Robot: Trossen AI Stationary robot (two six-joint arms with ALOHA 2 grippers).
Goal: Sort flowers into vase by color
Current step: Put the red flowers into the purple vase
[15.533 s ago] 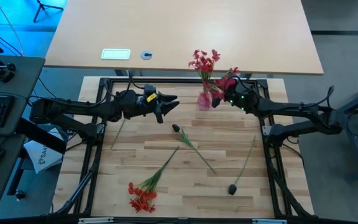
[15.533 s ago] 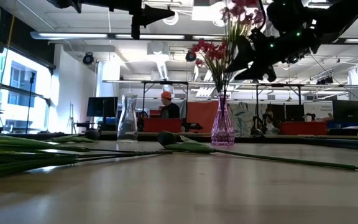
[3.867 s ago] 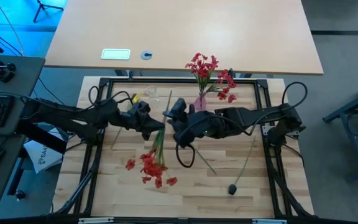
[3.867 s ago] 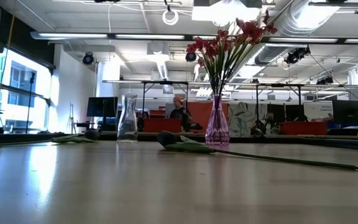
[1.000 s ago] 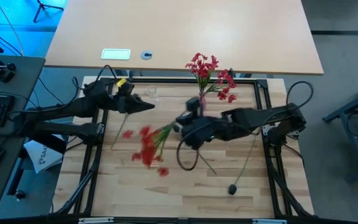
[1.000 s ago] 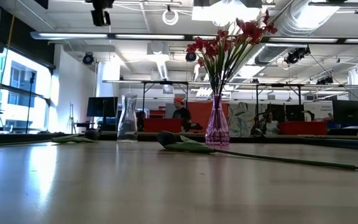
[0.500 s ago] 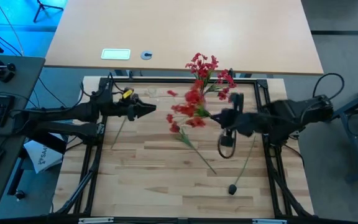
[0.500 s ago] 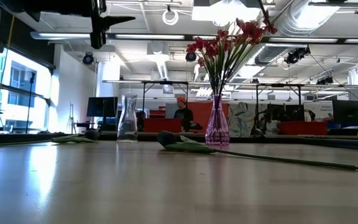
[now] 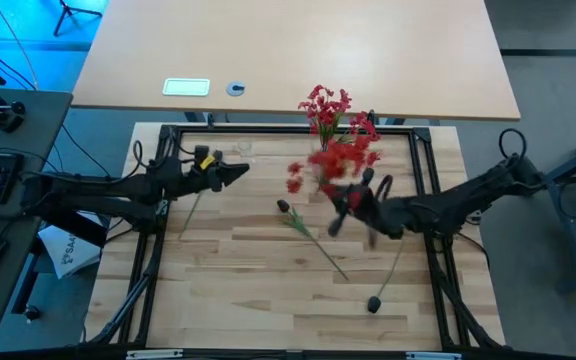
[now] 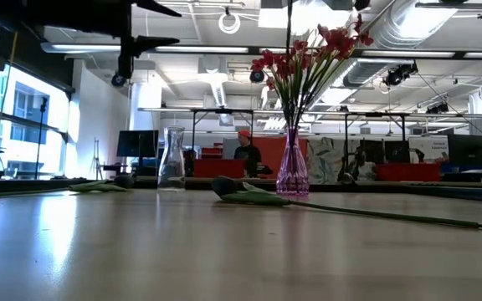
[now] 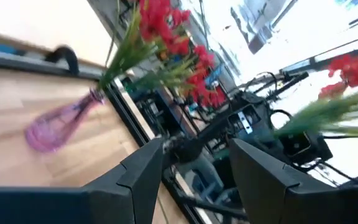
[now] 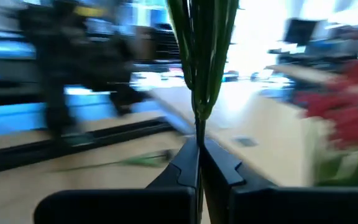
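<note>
My right gripper [image 9: 348, 195] is shut on a spray of red flowers [image 9: 332, 160], held in the air just in front of the purple vase [image 10: 291, 167], which holds more red sprays [image 9: 326, 103]. A clear glass vase [image 10: 171, 159] stands to its left. Two dark buds [image 9: 283, 207] [image 9: 374, 303] lie on the wood on their thin stems. My left gripper [image 9: 240, 173] hovers open and empty at the far left, pointing level toward the purple vase [image 11: 58, 127]. My right gripper pinches the spray's green stems [image 12: 197, 134] between its two fingers, below the leaves. The fingers come level from the table's right side and lie across the stems. The spray is lifted clear of the table, with its blossoms above the fingers.
A black frame [image 9: 268, 130] runs around the wooden work surface. A loose green stem [image 9: 190, 212] lies by the left arm. A larger light table [image 9: 298, 50] stands beyond the far edge. The near half of the wood has free room.
My right gripper has carried the red spray from the middle of the table toward the far right, up to the purple vase, rolling as it went. The spray has swung from blossoms pointing to the near left to blossoms upward. My left gripper has sunk a little.
</note>
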